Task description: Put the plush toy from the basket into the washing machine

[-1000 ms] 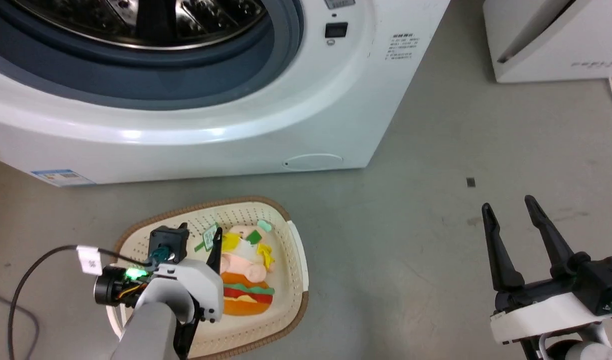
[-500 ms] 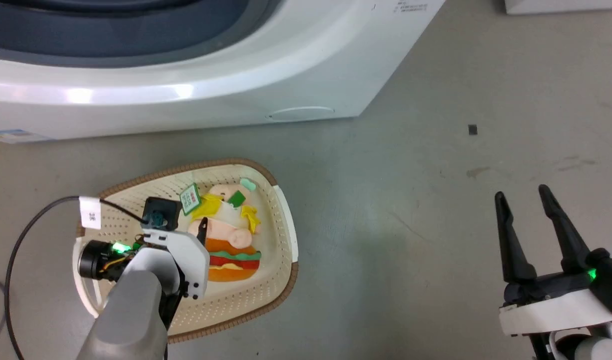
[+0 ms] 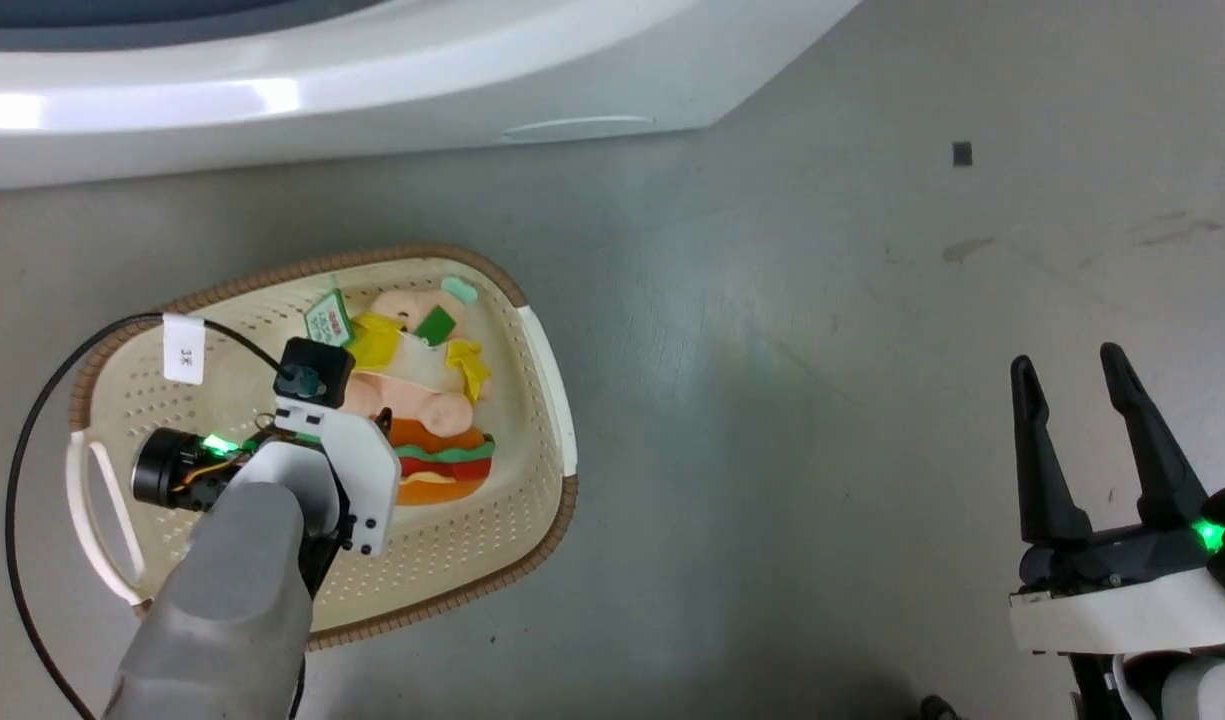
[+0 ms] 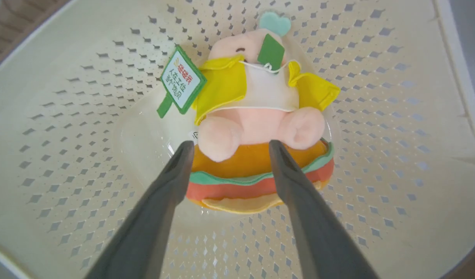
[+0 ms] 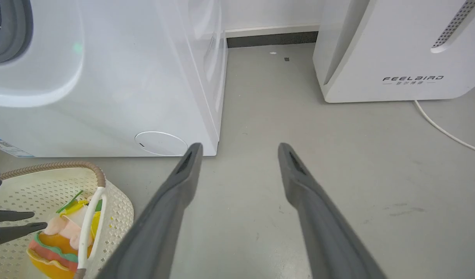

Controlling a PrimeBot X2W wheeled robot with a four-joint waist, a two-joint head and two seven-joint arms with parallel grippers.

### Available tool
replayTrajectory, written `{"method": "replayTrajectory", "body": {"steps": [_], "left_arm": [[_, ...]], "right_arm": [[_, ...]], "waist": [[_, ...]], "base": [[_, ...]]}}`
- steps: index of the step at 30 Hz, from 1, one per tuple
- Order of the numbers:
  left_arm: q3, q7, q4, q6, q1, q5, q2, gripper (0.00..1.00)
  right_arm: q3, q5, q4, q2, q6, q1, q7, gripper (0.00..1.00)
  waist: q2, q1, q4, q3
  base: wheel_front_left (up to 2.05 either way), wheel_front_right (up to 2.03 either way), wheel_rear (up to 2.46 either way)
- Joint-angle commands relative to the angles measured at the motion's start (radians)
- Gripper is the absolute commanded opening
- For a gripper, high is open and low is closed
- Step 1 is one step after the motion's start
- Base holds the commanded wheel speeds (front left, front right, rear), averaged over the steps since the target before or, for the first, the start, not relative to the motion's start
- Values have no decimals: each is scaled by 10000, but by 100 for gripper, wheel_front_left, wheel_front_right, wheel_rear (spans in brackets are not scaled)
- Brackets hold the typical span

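The plush toy [image 4: 260, 124], peach-pink with yellow flaps, a green-white tag and a burger base, lies on the bottom of the cream basket [image 4: 66, 155]. My left gripper [image 4: 230, 145] is open just above the toy. One finger stands at the left edge of the burger base and the other over its right half. From the head camera the toy [image 3: 427, 400] lies in the basket [image 3: 472, 540] with my left wrist over its left side. My right gripper [image 3: 1067, 360] hangs open and empty over the floor at the right. The washing machine [image 3: 372, 80] stands behind the basket.
A black cable [image 3: 22, 450] loops from my left wrist over the basket's left rim. In the right wrist view the basket [image 5: 117, 201] sits left of my right gripper [image 5: 240, 146], before the washing machine [image 5: 105, 77]. A white FEELBIRD appliance [image 5: 396, 46] and a white cord [image 5: 443, 130] are at the right.
The head camera has tilted down, so the washer has slid up the picture. My left gripper has sunk deeper into the basket, closer over the toy. The right gripper has also sunk.
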Motion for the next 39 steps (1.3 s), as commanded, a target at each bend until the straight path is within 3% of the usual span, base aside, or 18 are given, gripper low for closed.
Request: {"method": "replayTrajectory", "body": {"steps": [1, 23, 24, 25, 30, 39], "left_arm": [[-50, -33, 238, 36, -322, -17, 109, 100], [-848, -171, 2515, 248, -2161, -291, 662, 100], [-910, -96, 2619, 192, -2238, -302, 651, 84], [-986, -22, 2722, 120, -2303, -305, 634, 0], [-1230, 92, 3164, -105, -2524, -401, 680, 0], [-1293, -31, 3166, -103, -2135, -622, 446, 0]], "right_arm": [[-27, 133, -84, 5, -7, -187, -94, 100], [-580, 703, -348, 7, -9, -684, -551, 100], [-590, 712, -360, 7, -9, -707, -572, 100], [-604, 716, -366, 7, -9, -727, -593, 100], [-682, 813, -320, 7, -9, -889, -682, 100], [-858, 651, -62, 7, -9, -857, -682, 100]], "waist": [[0, -1, -68, 247], [0, -1, -610, 2337], [0, -1, -621, 2423], [0, -1, -625, 2497], [0, -1, -687, 2664], [0, -1, -558, 1730]], "base": [[0, 0, 0], [0, 0, 0], [0, 0, 0], [0, 0, 0], [0, 0, 0], [0, 0, 0]]}}
